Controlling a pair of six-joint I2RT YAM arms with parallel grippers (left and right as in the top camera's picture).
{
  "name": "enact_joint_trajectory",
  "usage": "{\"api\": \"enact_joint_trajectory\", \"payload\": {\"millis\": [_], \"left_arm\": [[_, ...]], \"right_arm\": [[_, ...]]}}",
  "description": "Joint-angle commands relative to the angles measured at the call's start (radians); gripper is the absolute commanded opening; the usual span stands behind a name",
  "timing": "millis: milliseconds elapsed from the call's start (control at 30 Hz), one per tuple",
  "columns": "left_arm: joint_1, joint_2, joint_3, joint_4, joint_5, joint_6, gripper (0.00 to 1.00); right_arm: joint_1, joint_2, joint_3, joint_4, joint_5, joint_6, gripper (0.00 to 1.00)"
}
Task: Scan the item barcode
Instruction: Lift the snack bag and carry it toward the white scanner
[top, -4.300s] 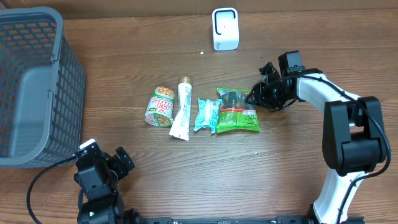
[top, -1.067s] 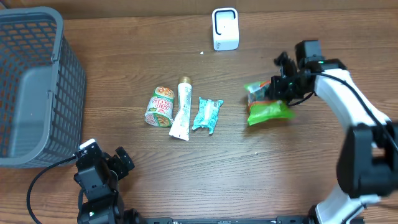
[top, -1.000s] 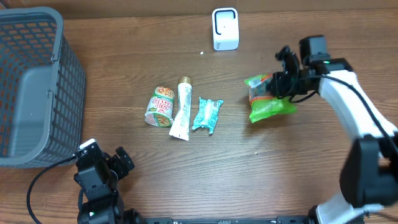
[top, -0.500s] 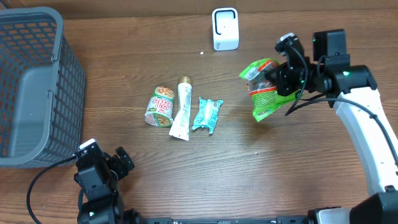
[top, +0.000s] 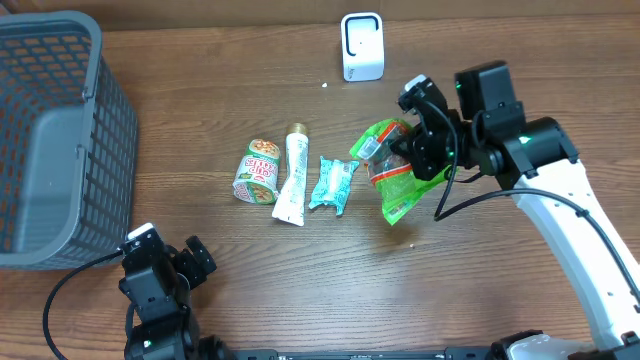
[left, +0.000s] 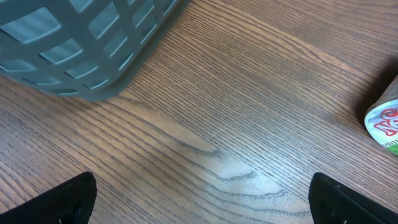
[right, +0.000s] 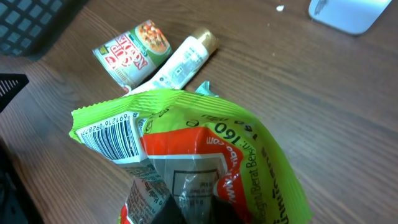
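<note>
**Right gripper clamped on green snack bag, barcode in its wrist view**

The right gripper (top: 410, 152) is closed tight on the green snack bag (top: 393, 178), pinching it near its middle. The bag hangs from the fingers, clear of the table (top: 300, 290), and one end droops below and in front of them. In the right wrist view the bag fills the space just ahead of the fingers. Its barcode (right: 109, 133) sits on the flap farthest from the grip, facing that camera.

Out past the bag from this gripper lie three more items in a row. The teal packet (top: 334, 184) is nearest, then the white tube (top: 291, 188), then the noodle cup (top: 258, 171). The white scanner (top: 362, 46) stands off to one side of the gripper, near the table's far edge and well apart from the bag.

The left gripper (top: 172, 254) is low over bare wood, its jaws spread wide with nothing between them. The grey basket (top: 60, 140) lies ahead of it, and the noodle cup shows at the edge of its wrist view.
</note>
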Motion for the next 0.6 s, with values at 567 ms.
{"api": "enact_joint_trajectory", "payload": {"millis": [567], "left_arm": [[-0.006, -0.001, 0.020, 0.004, 0.005, -0.008, 0.99]], "right_arm": [[0.062, -0.173, 0.052, 0.021, 0.069, 0.048, 0.04]]}}
